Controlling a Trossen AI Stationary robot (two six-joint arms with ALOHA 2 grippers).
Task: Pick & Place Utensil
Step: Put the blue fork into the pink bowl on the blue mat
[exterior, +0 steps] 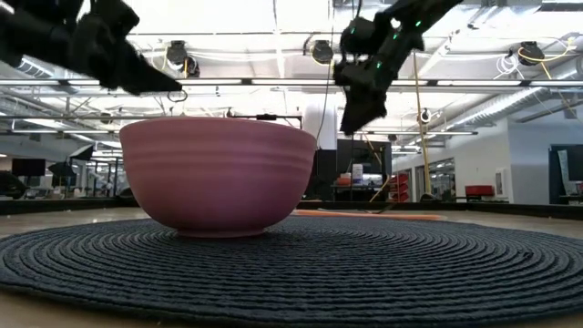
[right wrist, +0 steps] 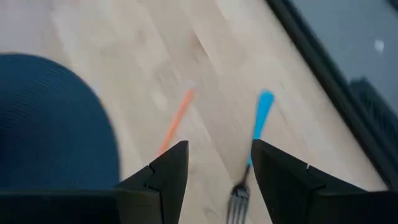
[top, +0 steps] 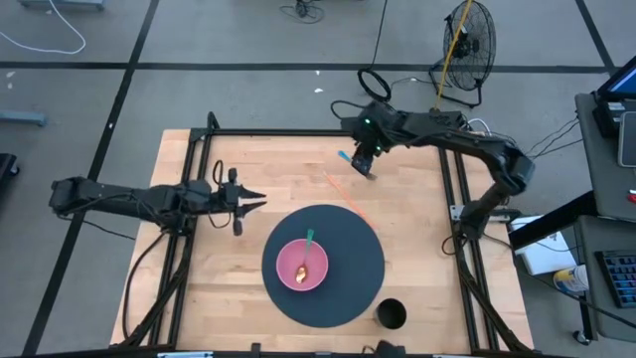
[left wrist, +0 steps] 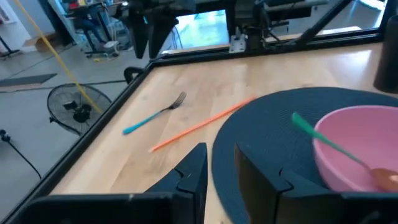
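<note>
Already the wooden surface (top: pixel 248 159) carries a round dark woven mat (top: pixel 348 268) near the front, and on it sits a pink bowl (top: pixel 301 264) with a green-handled spoon (top: pixel 307 249) resting inside. A black cup (top: pixel 392 314) stands just off the mat's near right edge. An orange straw-like stick (top: pixel 343 195) lies diagonally from the far middle toward the mat, and beyond it, at the far side, lies the blue-handled fork (left wrist: pixel 152 115), the utensil apparently being picked.

The right tool (top: pixel 364 164) hovers over that fork with its fingers partly open, the fork's tines sitting in the gap between them in the right wrist view. The left tool (top: pixel 246 203) waits at the left of the mat, its fingers a narrow gap apart.

Likely risks: the fork lies flat, so the fingers may scrape the wood or pinch only the thin neck, letting it pivot or slip. A descent drifting left could catch the orange stick. Carrying toward the bowl, a loose grip might drop the fork on the mat or knock the spoon.
</note>
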